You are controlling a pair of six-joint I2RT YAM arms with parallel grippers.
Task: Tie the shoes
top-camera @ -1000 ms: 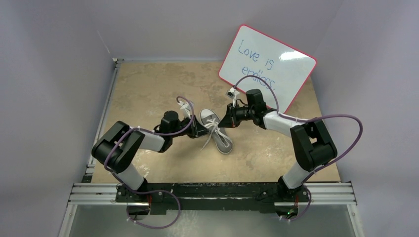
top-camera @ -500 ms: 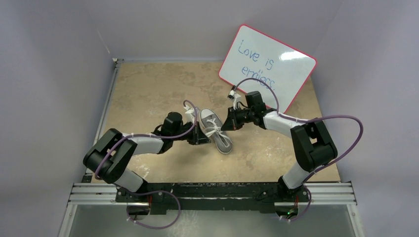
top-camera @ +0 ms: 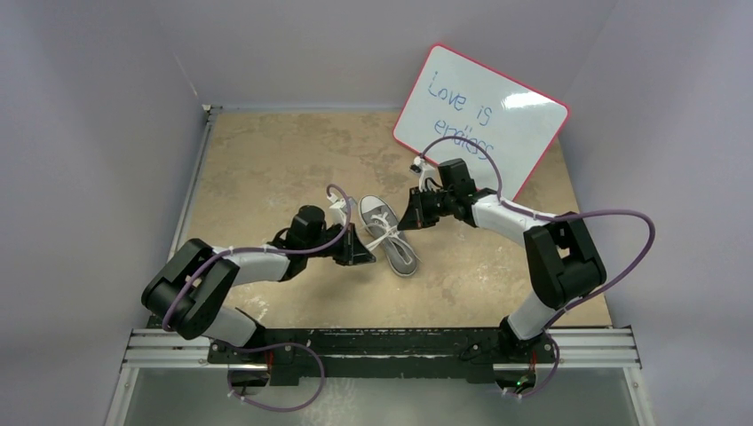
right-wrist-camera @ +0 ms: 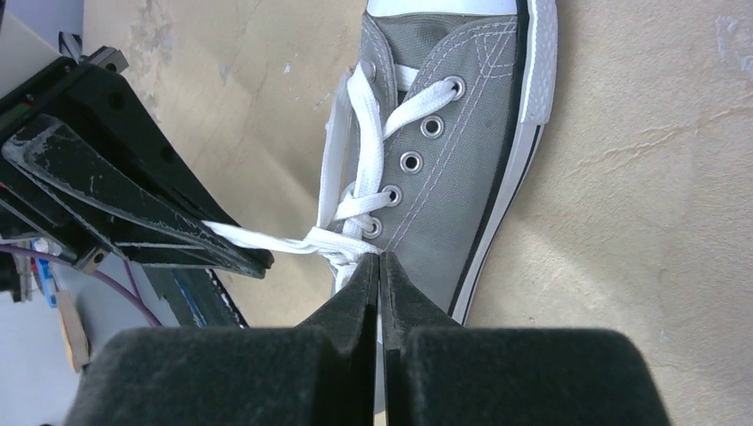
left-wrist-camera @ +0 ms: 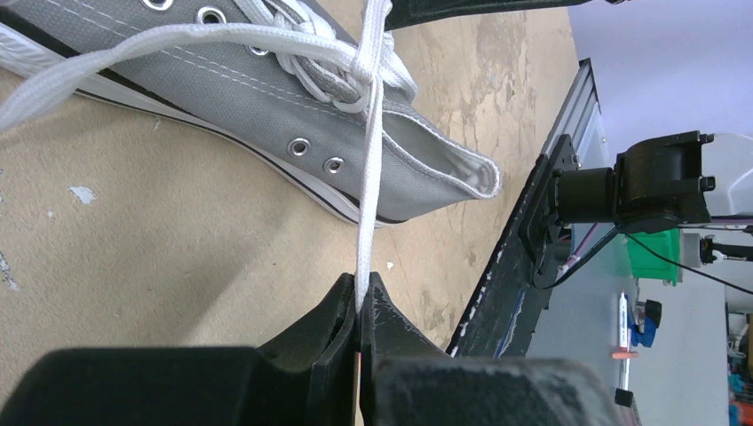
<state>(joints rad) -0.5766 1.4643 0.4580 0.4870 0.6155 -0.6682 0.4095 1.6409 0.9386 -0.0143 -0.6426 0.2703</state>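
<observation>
A single small grey canvas low-top sneaker (top-camera: 392, 238) with a white rubber sole and toe cap stood on its sole near the middle of the tan mottled surface (top-camera: 266, 151). Its toe pointed toward the far wall, and it sat between the two arms.

The left jaws were clenched on one strand of the white laces (left-wrist-camera: 368, 191), which ran taut from them up to a first crossing knot (left-wrist-camera: 360, 67) above the top eyelets. The right jaws were pressed together right beside that knot (right-wrist-camera: 337, 244). A sliver of white showed between them, so they appeared to be grasping the other strand.

The step in hand looked like cinching this first knot. To do it well, both arms should pull outward evenly, low and in opposite directions across the shoe. Nothing pinned the light sneaker down, so an unequal pull would likely drag or tip it. Enough slack should then be left for forming the loops.

A white dry-erase board with a red rim (top-camera: 524, 115) leaned at the back. Blue handwriting on it read "Love is", and the word below, partly behind a cable, looked like "endless". No brand mark on the sneaker was legible.
</observation>
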